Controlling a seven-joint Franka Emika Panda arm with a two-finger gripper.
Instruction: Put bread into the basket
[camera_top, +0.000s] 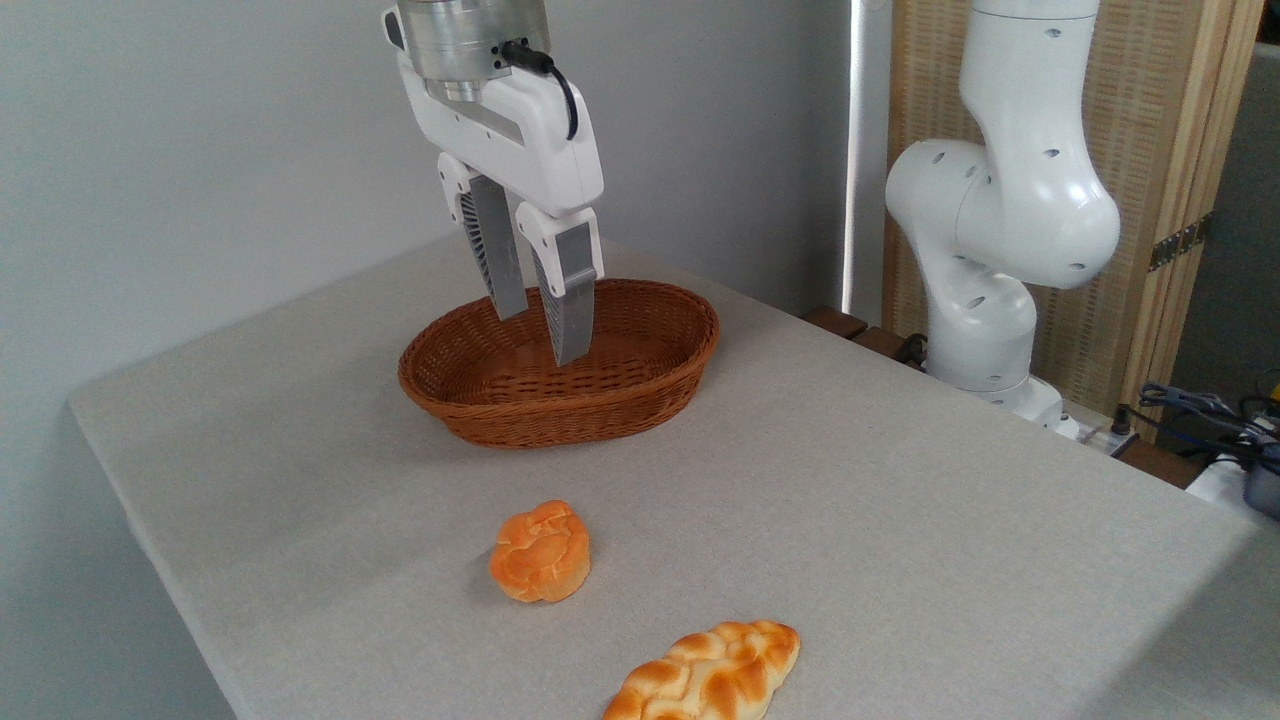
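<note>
My end effector (540, 335) hangs empty over the basket (560, 395), fingers fully apart, while the bread (540, 552), roundish with no clear long axis, lies on the worktop (900, 500) well below-front, braided loaf (705, 675) beyond it, nothing between.

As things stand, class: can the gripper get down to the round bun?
Probably yes. The gripper hangs open over the basket; the bun lies apart, uncovered, clear of the loaf.
</note>
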